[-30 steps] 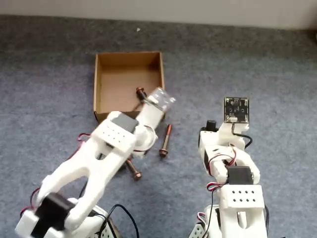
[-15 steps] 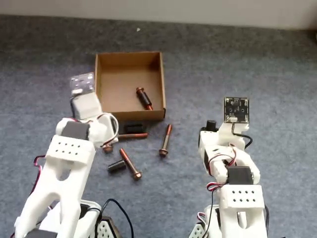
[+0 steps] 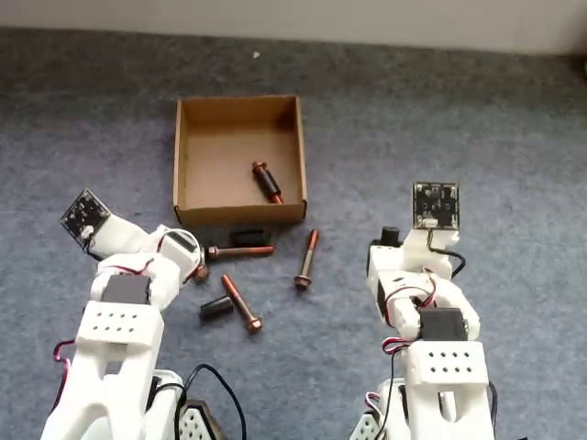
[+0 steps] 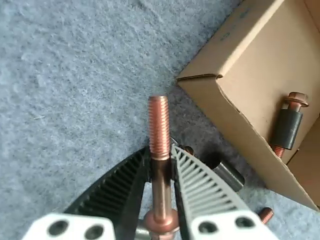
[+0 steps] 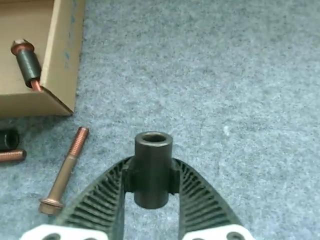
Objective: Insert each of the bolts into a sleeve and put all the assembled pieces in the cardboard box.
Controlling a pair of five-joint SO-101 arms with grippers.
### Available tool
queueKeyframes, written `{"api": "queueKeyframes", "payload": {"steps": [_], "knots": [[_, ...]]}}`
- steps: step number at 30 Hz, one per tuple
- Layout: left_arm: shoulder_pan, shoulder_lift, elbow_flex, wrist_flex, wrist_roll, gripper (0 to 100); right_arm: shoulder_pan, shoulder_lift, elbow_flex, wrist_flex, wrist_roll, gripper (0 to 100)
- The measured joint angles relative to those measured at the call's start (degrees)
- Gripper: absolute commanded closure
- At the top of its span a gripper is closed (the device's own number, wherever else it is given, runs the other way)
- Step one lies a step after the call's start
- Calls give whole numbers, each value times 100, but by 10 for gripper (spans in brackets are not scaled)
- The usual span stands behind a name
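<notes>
My left gripper (image 4: 159,149) is shut on a copper bolt (image 4: 159,120), whose threaded end sticks out past the fingers. In the high view this gripper (image 3: 191,266) sits just off the front left corner of the cardboard box (image 3: 183,156). One bolt with a sleeve on it (image 3: 267,181) lies inside the box. My right gripper (image 5: 151,170) is shut on a black sleeve (image 5: 152,150), held above the carpet right of the box. Loose on the carpet are bolts (image 3: 240,250), (image 3: 307,259), (image 3: 241,302) and sleeves (image 3: 249,236), (image 3: 216,307).
Grey carpet covers the whole floor. The loose parts lie between the two arms, just in front of the box wall (image 5: 62,55). The right arm (image 3: 422,275) stands well right of them. Open carpet lies behind and to the right of the box.
The left arm swung left and drew back to the box's front left corner. The right arm has kept still.
</notes>
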Motion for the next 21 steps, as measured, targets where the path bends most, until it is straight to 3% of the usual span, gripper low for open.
{"api": "queueKeyframes", "payload": {"steps": [2,4,14,21], "knots": [[-9,-176,167,-26,0,664,0,0,0,-18,0,994],[-9,-360,316,-35,9,649,0,0,0,-18,0,994],[0,-1662,633,-44,-70,780,0,0,0,-18,0,994],[-9,-2734,651,396,-1257,849,0,0,0,-18,0,994]]}}
